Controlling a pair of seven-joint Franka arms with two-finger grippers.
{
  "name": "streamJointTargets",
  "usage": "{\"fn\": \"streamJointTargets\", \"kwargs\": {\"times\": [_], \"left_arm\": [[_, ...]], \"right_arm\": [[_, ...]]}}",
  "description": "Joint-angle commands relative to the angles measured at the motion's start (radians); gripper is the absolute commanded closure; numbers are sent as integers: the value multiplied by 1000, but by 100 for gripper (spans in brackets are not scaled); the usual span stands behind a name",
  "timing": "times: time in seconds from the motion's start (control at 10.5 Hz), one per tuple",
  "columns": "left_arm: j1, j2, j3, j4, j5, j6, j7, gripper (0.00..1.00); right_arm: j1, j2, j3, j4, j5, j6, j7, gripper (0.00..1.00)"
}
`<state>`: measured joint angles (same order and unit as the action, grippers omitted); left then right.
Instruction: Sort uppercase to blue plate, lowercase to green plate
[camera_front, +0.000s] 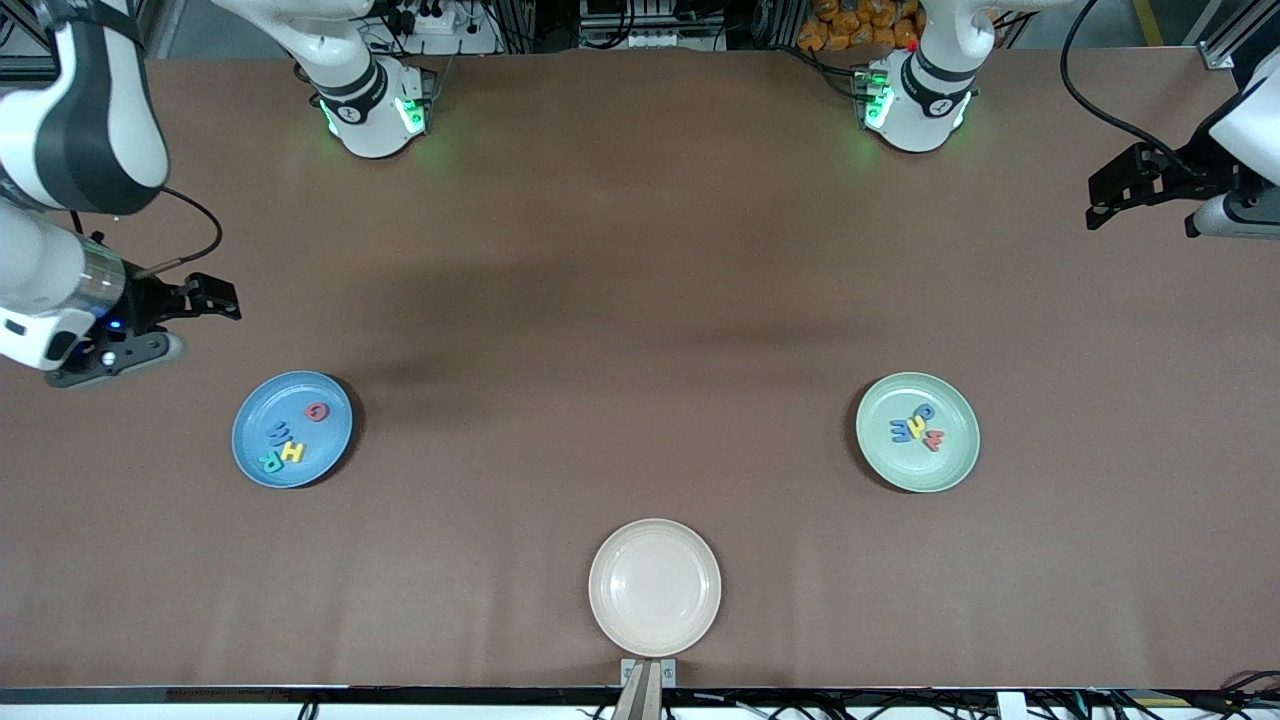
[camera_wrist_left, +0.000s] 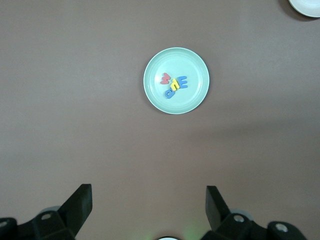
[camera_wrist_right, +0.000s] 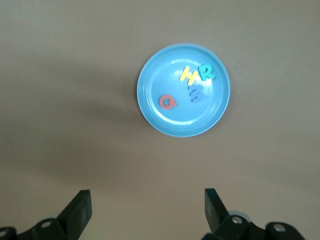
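The right gripper (camera_wrist_right: 145, 212) hung with fingers spread wide and empty, above bare table near the blue plate (camera_front: 250, 455). That plate held the teal R (camera_front: 270, 462), yellow H (camera_front: 292, 452), blue W (camera_front: 279, 432) and, at 1 o'clock, the red Q (camera_front: 316, 411). The left gripper (camera_wrist_left: 149, 210), equally wide and empty, waited over the left arm's table end. The green plate (camera_front: 955, 465) carried the red w (camera_front: 933, 439), yellow u (camera_front: 917, 428), blue m (camera_front: 901, 431) and blue a (camera_front: 925, 411). The cream plate (camera_front: 610, 620) lay nearest the front camera

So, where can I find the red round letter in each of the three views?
Front view: red round letter on the blue plate, toward the right arm's end.
Left wrist view: not in it.
Right wrist view: red round letter on the blue plate.
Shared landmark: yellow H.
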<state>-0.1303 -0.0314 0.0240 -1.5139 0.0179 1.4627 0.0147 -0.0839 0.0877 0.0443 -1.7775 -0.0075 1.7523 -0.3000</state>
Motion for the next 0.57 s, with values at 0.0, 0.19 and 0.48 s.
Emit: {"fn": "streamJointTargets", "kwargs": {"times": [0.0, 0.19, 0.48], "left_arm": [[-2, -9, 4, 4, 20, -13, 7, 0], [-2, -9, 5, 6, 20, -13, 8, 0], [-2, -9, 4, 9, 17, -13, 5, 0]], "right_arm": [[20, -29, -21, 105, 24, -89, 73, 0], [55, -28, -93, 193, 26, -137, 97, 0], [62, -28, -103, 326, 26, -288, 145, 0]]}}
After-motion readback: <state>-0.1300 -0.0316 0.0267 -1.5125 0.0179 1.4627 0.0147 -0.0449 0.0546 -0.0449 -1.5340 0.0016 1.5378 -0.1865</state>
